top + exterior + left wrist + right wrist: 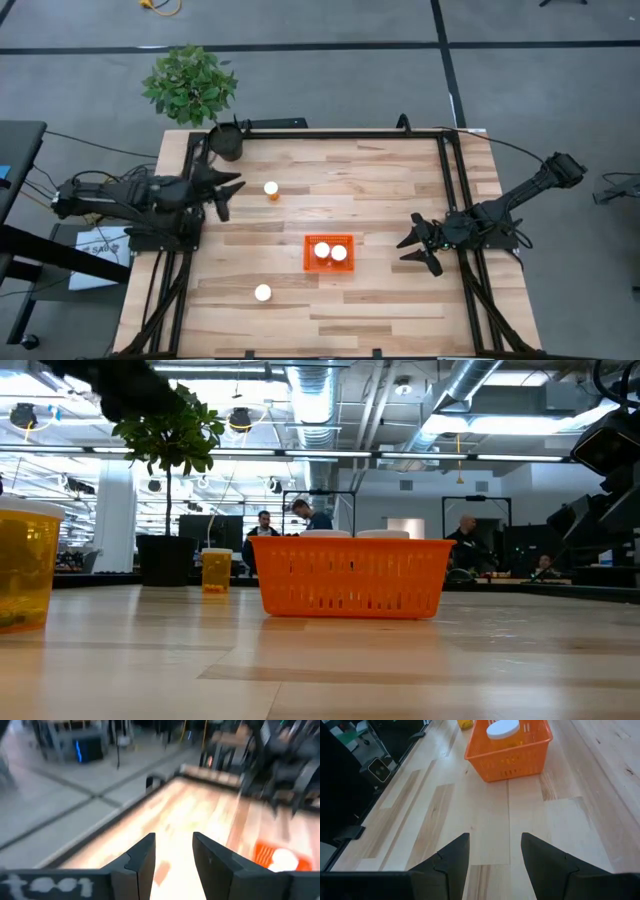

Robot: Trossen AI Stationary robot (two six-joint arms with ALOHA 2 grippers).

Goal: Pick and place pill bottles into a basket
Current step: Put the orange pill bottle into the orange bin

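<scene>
The orange basket (329, 266) stands near the table's middle with two white-capped pill bottles (322, 250) upright inside; it also shows in the low view (350, 575) and the right wrist view (510, 750). A third bottle (271, 189) stands on the table at the far left, and another bottle (262, 293) stands near the front edge. My left gripper (232, 197) is open and empty, just left of the far bottle. My right gripper (415, 255) is open and empty, to the basket's right, above bare table (495, 850).
A dark round pot (227, 143) with a green plant (190, 85) stands at the table's far left corner, close behind my left gripper. A black frame (455, 200) runs along the table's edges. People show in the room beyond (310, 515).
</scene>
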